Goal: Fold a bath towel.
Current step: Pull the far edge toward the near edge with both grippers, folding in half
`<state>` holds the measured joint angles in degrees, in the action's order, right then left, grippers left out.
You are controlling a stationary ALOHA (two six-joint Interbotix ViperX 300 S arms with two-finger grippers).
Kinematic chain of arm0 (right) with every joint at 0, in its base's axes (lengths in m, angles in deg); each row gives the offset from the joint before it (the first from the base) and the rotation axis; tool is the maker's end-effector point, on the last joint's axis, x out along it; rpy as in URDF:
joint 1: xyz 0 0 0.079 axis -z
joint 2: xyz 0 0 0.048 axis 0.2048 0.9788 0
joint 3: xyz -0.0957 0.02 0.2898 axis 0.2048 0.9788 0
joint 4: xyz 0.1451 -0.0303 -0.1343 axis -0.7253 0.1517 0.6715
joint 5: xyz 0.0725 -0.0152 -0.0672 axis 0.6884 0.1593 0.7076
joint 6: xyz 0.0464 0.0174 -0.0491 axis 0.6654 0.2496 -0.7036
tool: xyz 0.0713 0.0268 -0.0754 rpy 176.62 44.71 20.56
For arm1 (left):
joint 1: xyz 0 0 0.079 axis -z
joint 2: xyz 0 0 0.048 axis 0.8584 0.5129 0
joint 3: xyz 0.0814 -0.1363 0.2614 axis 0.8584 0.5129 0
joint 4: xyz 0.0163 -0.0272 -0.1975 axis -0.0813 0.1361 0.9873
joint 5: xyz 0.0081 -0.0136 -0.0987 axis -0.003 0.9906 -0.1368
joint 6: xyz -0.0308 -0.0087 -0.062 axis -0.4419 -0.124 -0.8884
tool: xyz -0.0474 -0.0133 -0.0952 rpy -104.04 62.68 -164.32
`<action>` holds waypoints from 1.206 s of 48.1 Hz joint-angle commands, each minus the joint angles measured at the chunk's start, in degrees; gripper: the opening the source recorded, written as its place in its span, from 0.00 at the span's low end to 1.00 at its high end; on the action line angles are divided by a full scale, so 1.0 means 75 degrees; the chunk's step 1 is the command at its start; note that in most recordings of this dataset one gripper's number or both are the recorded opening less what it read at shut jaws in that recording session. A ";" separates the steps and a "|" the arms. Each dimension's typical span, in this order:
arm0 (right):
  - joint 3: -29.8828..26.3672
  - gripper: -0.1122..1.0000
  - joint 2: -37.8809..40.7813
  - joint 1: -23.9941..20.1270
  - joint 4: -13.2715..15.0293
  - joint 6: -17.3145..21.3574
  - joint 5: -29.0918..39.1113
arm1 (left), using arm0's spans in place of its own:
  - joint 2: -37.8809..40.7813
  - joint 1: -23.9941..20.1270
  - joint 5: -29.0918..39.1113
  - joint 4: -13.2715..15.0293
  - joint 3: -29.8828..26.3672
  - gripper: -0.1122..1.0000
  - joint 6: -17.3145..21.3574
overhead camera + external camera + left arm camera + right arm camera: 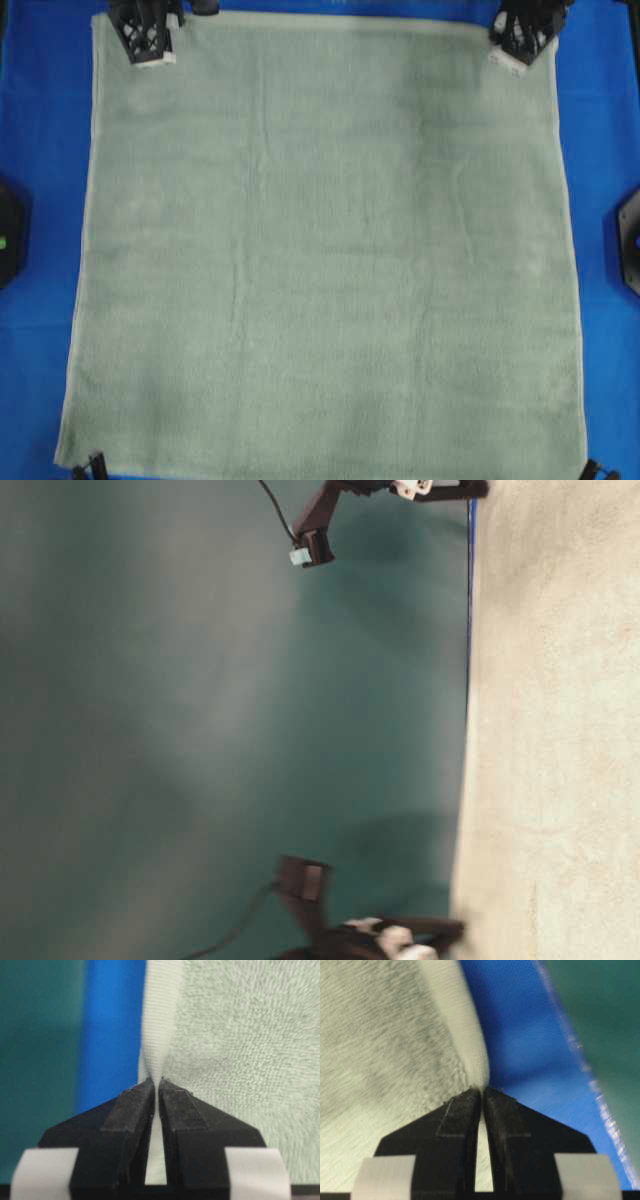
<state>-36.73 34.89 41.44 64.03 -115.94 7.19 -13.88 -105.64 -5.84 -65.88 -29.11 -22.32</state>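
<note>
Black fingertips of the left gripper pinch the ribbed hem of the fuzzy sage bath towel. The right gripper clamps the other far corner. Between them the towel lies flat; smooth blue cloth borders outside.

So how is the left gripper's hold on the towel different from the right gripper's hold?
The left gripper pinches the towel at its top left corner in the overhead view; the right gripper pinches the top right corner. In the left wrist view the flat hem runs straight up from the jaws, with the blue cloth on the left; in the right wrist view the hem curves away, blue on the right. Both are shut on the towel's edge.
</note>
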 commanded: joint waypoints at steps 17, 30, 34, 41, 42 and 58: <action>0.0375 0.15 -0.2273 -0.0516 -0.0023 0.0633 0.0738 | -0.1312 0.0586 0.1711 0.0223 -0.0480 0.13 -0.0187; 0.1594 0.15 -0.3234 -0.2719 -0.0012 0.2520 0.1230 | -0.2098 0.2156 0.1840 0.0551 0.0879 0.13 -0.1723; 0.2074 0.15 -0.3727 -0.3773 -0.0023 0.3434 0.1277 | -0.2461 0.2988 0.1875 0.0609 0.1441 0.13 -0.2496; 0.2637 0.15 -0.4453 -0.6164 -0.0199 0.5578 0.1125 | -0.3129 0.5109 0.1746 0.0973 0.2355 0.13 -0.3609; 0.2684 0.15 -0.4512 -0.6551 -0.0199 0.5941 0.1066 | -0.3199 0.5438 0.1699 0.0996 0.2449 0.13 -0.3914; 0.2309 0.15 -0.3539 -1.1520 0.0680 1.1379 -0.0270 | -0.3035 1.0207 0.0141 0.0727 0.2531 0.13 -0.9094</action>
<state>-16.95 5.71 -39.50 67.01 -35.25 6.04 -37.52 -34.97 -2.77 -59.72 -8.28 -86.92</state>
